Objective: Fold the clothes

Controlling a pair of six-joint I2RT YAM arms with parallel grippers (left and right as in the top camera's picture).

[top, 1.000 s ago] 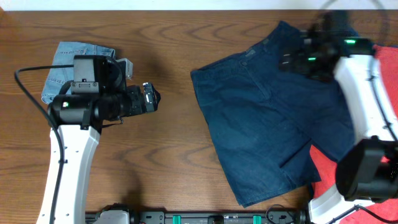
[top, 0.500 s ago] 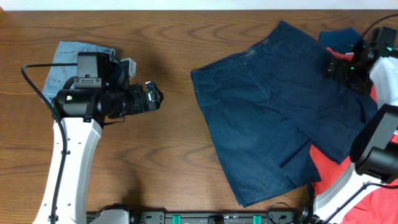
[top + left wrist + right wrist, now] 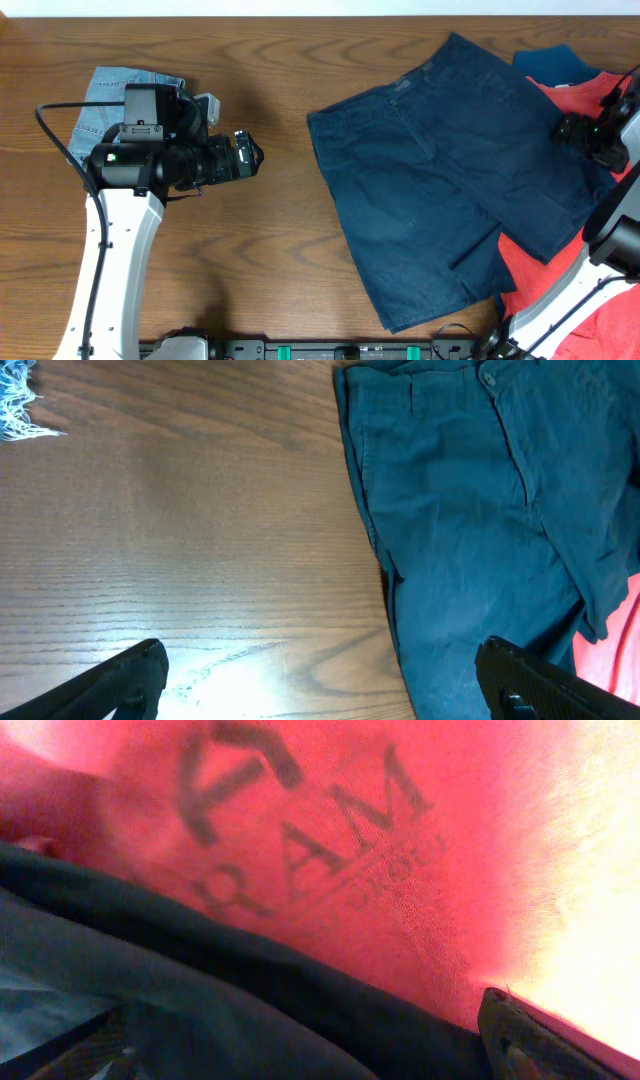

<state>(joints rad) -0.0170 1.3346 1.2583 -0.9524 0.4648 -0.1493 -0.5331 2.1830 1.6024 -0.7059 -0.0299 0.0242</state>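
The navy shorts (image 3: pixel 440 180) are laid flat on the right of the wooden worktop (image 3: pixel 270 70), likely readied for folding, with one leg lapped over a red shirt (image 3: pixel 522 272). Both tools are spread, with nothing gripped. The left tool (image 3: pixel 248 157) is held over bare wood, the right tool (image 3: pixel 588 135) low over the shirt's print. Denim shorts (image 3: pixel 100 100) are set far left. Of the room nothing is shown.

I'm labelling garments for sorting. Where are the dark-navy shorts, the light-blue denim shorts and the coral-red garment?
dark-navy shorts (image 3: pixel 430 200), overhead view, middle of the spread fabric.
light-blue denim shorts (image 3: pixel 100 95), overhead view, exposed upper-left part.
coral-red garment (image 3: pixel 528 272), overhead view, patch below the navy leg.
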